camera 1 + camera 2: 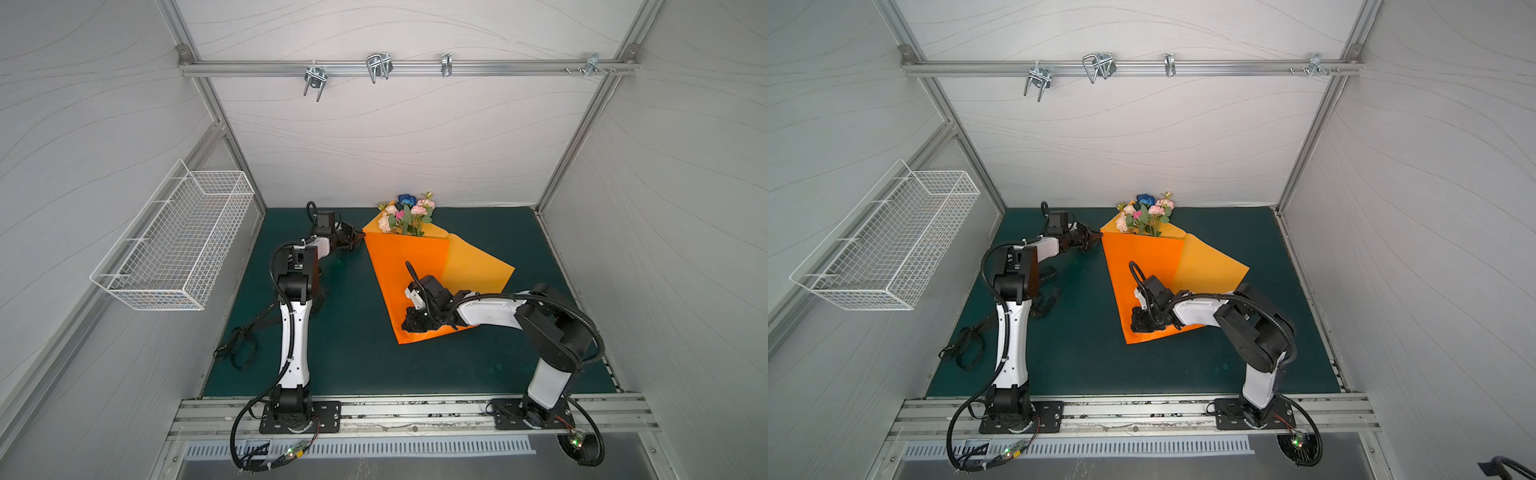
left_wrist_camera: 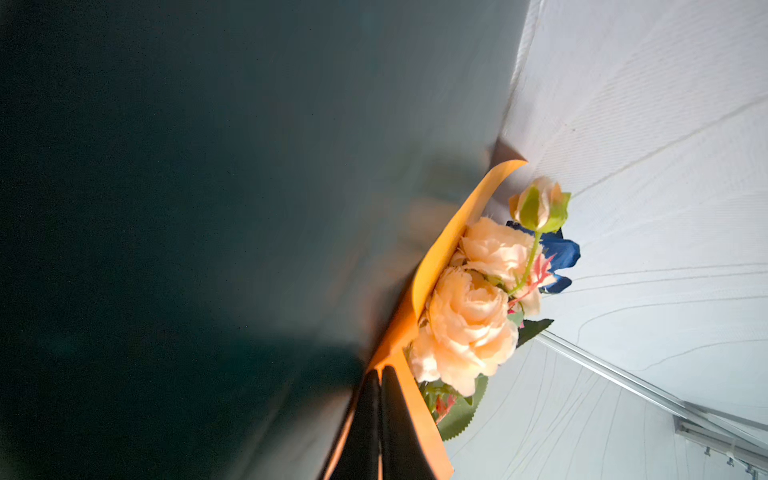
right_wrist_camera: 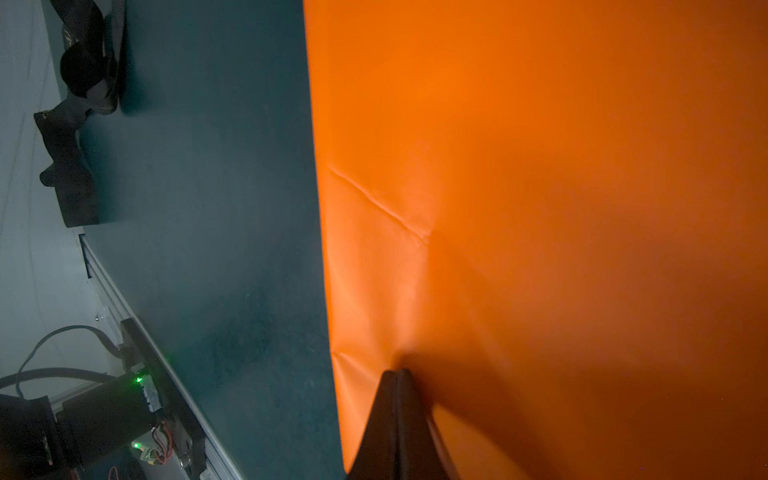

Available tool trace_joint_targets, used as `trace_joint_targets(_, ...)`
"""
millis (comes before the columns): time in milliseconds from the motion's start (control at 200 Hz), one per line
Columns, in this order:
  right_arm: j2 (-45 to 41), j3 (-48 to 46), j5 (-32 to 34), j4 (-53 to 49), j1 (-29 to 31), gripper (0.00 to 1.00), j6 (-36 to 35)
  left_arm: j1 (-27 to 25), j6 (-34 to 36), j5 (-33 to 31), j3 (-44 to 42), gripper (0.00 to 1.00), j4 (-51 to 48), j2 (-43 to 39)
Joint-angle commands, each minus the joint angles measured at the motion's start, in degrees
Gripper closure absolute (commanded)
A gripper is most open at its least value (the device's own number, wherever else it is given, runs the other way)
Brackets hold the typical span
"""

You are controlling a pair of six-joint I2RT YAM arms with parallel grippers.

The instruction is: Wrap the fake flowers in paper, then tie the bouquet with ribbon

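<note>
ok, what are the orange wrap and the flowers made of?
The orange wrap: smooth, faintly glossy sheet, probably coated paper or thin plastic; it holds sharp creases. The bouquet of fake flowers: likely fabric, petals matte with frayed edges; leaves look plastic or coated cloth.

My dark green surface (image 1: 353,365) bears folded orange wrapping paper (image 1: 395,266) and black ribbon (image 3: 70,195); white wire basket (image 1: 174,249) on left wall.

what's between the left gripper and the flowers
Only the paper: the left gripper pinches its corner, and the flowers sit just past that flap. This shows clearest in the left wrist view.
</note>
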Motion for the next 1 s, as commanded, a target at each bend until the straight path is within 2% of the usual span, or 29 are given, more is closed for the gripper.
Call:
trace_joint_targets(0,0.25,-0.83,0.27,-5.94,-0.28,0.97,-0.24,2.09,2.71,-5.6,-2.72,0.9,-5.06,-0.2)
trace_joint_targets(125,-1.94,1.11,0.42,-7.55,-0.23,0.91,-2.24,1.53,5.66,-4.47,-8.69,0.87,-3.01,-7.69)
trace_joint_targets(250,-4.62,4.39,1.64,-10.22,-0.29,0.85,-4.3,-0.56,9.29,-3.88,-20.88,0.86,-0.52,-18.96)
trace_joint_targets(455,-7.48,6.43,3.96,-12.04,-0.85,0.82,-5.35,-8.48,11.82,-7.0,-45.01,0.88,2.46,-40.26)
trace_joint_targets(535,-8.17,6.57,4.33,-12.45,-1.07,0.82,-5.57,-12.81,13.1,-9.58,-51.28,0.9,0.77,-46.82)
trace_joint_targets(625,-9.8,6.35,4.95,-12.89,-1.15,0.82,-5.7,-17.45,16.52,-11.17,-54.44,0.93,-4.1,-52.1)
trace_joint_targets(790,-18.29,3.08,8.21,-16.32,-2.73,0.79,-5.1,-24.13,20.07,-13.74,-60.01,0.95,-7.18,-56.67)
trace_joint_targets(890,-27.48,-2.13,10.54,-19.34,-4.61,0.73,-3.4,-27.74,20.55,-10.84,-60.99,0.97,-2.72,-54.62)
trace_joint_targets(995,-36.78,-8.08,11.68,-23.59,-7.09,0.64,-0.64,-32.68,21.18,-10.02,-58.1,0.98,-1.58,-50.91)
